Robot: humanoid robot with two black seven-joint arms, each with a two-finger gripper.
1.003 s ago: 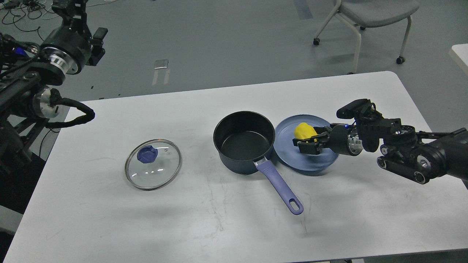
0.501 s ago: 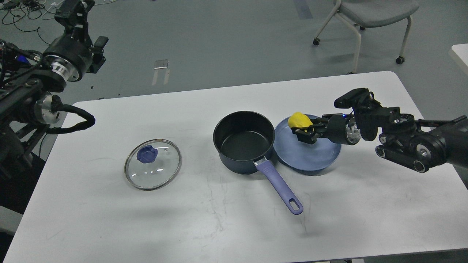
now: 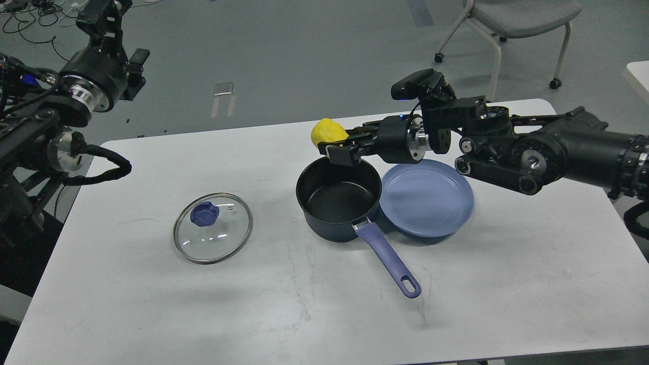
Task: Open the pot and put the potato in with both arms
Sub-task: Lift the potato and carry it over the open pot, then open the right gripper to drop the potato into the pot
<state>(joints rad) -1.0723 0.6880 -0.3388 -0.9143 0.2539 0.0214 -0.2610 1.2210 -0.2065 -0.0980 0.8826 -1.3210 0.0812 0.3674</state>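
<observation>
As right hand [image 3: 338, 150] grips it, potato [image 3: 328, 131] above pot [image 3: 338, 196] rim

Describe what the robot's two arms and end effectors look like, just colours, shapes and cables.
Both arms are black, built from thick round segments with silver metal rings at the joints. A black cable loops off the left arm. The right end effector has two short black fingers with a small blue light behind; the left end effector is dark and blocky.

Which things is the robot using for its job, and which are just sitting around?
Part of the job:
potato, held in the right gripper
pot, open
glass lid, flat on the table
blue plate, now bare

Just around:
chair
cables on the floor
</observation>
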